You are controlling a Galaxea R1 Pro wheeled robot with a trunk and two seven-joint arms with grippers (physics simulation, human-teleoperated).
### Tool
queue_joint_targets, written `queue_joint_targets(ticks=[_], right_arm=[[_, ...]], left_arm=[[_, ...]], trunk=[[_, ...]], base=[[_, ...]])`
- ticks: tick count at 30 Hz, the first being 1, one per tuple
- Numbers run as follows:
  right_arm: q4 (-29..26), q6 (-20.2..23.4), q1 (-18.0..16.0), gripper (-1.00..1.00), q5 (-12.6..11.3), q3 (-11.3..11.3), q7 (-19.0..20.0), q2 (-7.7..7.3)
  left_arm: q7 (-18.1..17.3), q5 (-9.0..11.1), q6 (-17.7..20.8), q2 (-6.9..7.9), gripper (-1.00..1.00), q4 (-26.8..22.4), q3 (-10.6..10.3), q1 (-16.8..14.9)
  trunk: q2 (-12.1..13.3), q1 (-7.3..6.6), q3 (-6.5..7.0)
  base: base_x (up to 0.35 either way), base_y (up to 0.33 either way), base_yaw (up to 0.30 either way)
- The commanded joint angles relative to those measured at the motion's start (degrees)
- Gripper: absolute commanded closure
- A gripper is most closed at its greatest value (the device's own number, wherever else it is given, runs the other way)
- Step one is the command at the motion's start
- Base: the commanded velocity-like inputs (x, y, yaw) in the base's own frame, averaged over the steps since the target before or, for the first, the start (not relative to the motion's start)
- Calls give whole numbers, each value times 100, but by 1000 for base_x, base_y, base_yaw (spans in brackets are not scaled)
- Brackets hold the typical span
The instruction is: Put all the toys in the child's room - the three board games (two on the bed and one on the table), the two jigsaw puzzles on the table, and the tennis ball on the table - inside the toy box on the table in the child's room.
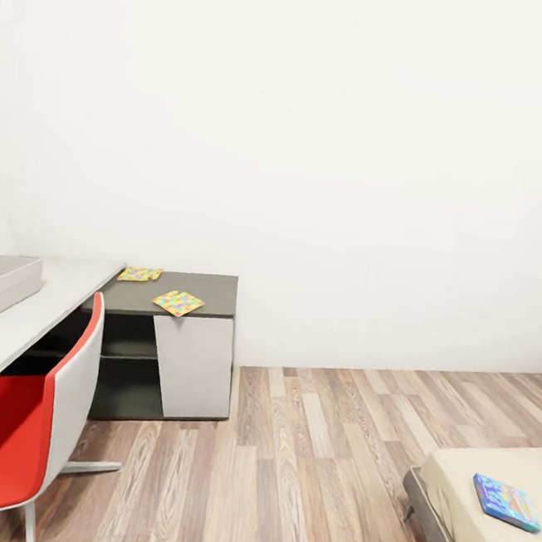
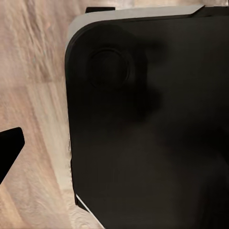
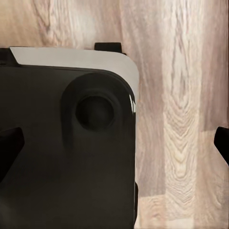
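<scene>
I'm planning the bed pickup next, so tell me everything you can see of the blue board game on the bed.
The blue board game is a flat rectangular box, apparently printed cardboard, with a bright blue lid carrying small multicoloured print too fine to read and a darker blue side edge. It lies flat on the beige mattress of the bed, near the mattress corner closest to the wood floor, turned at an angle to the bed's edges. Only the mattress touches it, and nothing lies on top of it.

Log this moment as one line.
phase: in transit | puzzles: on dark desk section | blue game: on bed | toy box: on table | hands: nothing held, aimed at floor
</scene>
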Motion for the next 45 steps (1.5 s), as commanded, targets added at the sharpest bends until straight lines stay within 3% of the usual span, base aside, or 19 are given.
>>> queue_joint_targets(ticks=[1, 24, 45], right_arm=[[0, 4, -7, -100, 2, -3, 3, 0], [0, 5, -85, -100, 7, 1, -6, 22], [-2, -55, -134, -100, 13, 13, -3, 22]], left_arm=[[-2, 1, -1, 0, -100, -3, 1, -2], [-7, 1, -71, 5, -100, -36, 1, -22], [-1, 5, -94, 6, -100, -115, 4, -44]], trunk=[[-3, -2, -8], [-3, -2, -62], [-3, -2, -74]], base=[[-162, -223, -285], [-105, -110, -274], [-89, -77, -50]])
